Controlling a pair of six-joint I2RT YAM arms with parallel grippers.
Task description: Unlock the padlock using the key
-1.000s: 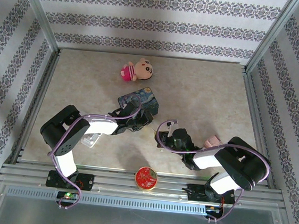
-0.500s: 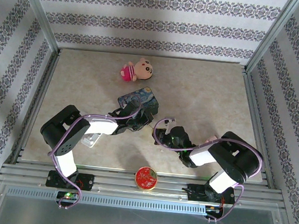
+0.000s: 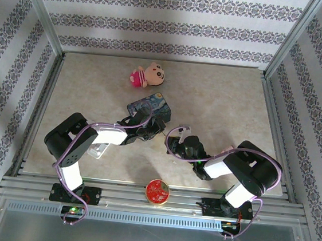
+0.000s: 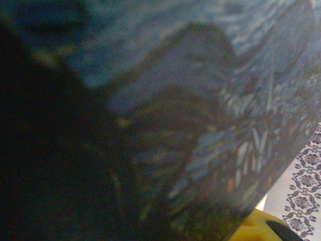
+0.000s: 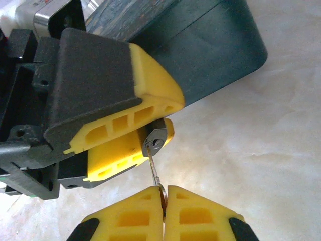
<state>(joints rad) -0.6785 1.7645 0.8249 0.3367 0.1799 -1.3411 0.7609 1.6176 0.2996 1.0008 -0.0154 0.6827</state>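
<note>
In the right wrist view the padlock [image 5: 156, 140] shows its silvery keyhole face, clamped between the yellow fingers [image 5: 150, 93] of my left gripper [image 5: 168, 119]. My right gripper [image 5: 164, 202] is shut on the bow of the key [image 5: 156, 173]. The thin blade points up, and its tip touches the keyhole. In the top view the left gripper [image 3: 159, 130] and right gripper [image 3: 170, 144] meet near the table's middle, just in front of the blue painted tin [image 3: 149, 108]. That tin [image 4: 200, 100] is blurred and very close in the left wrist view.
A pink plush doll [image 3: 144, 75] lies at the back. A round red tin [image 3: 157, 191] sits at the front edge between the arm bases. A clear block [image 3: 98, 149] lies under the left arm. The blue tin [image 5: 200, 45] stands just behind the left gripper.
The right arm has swung in slightly, bringing its gripper and the key closer to the left gripper. The left arm has stayed in place.
</note>
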